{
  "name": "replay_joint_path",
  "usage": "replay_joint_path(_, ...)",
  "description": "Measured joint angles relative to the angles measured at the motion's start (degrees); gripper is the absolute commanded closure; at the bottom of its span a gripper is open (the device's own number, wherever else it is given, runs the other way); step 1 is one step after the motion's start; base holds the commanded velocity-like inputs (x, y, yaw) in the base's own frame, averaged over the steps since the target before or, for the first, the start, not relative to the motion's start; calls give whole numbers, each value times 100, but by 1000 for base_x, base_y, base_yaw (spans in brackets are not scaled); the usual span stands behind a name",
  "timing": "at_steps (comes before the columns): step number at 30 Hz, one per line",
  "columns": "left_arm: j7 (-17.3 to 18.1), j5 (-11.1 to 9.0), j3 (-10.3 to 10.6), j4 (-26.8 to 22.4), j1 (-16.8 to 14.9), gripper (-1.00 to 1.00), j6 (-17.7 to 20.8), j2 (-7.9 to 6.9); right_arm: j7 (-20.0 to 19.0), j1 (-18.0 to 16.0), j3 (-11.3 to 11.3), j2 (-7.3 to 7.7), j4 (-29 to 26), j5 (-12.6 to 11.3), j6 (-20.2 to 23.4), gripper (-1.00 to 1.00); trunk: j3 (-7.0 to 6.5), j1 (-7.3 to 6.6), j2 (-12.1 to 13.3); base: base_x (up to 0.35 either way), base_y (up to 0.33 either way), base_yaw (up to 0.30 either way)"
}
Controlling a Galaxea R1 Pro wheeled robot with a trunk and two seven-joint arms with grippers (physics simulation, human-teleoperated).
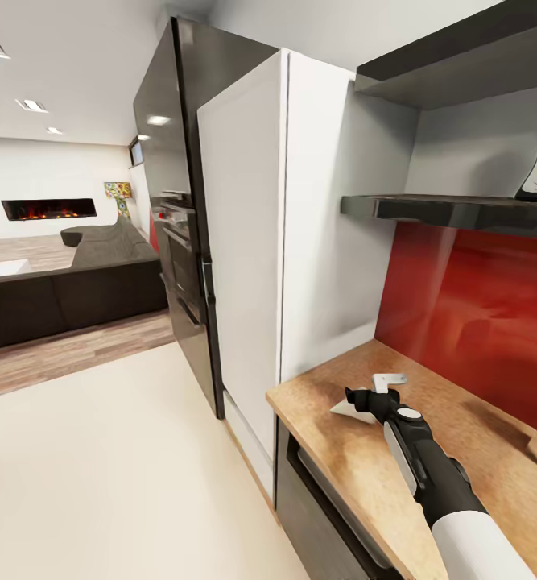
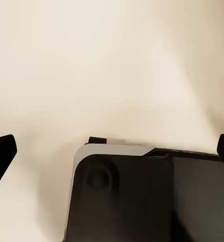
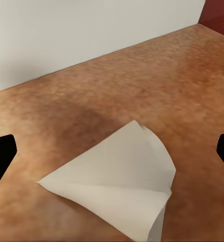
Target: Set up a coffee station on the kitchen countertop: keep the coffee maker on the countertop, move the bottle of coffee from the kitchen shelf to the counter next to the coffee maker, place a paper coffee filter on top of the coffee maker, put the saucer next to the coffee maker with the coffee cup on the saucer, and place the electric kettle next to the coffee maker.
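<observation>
While the long wood-grain counter [image 1: 365, 451] carries it, the thin white folded paper coffee filter cone [image 3: 119, 184] lies flat near the white wall panel, directly ahead of the right gripper [image 1: 370, 396]. Judged step: filter pickup. Right fingers stand wide apart, holding nothing; next, they must descend and pinch the pliable raised edge. Left gripper fingers [image 2: 2, 151] stand apart and empty over the cream floor.
</observation>
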State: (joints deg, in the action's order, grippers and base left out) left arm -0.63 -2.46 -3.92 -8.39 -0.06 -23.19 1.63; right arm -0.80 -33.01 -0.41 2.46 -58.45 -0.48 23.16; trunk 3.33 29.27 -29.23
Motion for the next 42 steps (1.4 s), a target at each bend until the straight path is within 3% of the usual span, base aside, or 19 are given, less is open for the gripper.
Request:
replay_joint_path(21, 0, 2, 6, 0, -2, -100, 0, 3, -8, 0, 1, 0, 75, -20, -44, -100, 0, 0, 0, 23, 0, 0)
replay_joint_path(29, 0, 2, 6, 0, -2, -100, 0, 2, -8, 0, 1, 0, 624, -17, -763, -100, 0, 0, 0, 1, 0, 0)
replay_joint_path(42, 0, -1, 6, 0, -2, -100, 0, 0, -8, -1, 1, 0, 748, -15, -948, -100, 0, 0, 0, 0, 0, 0)
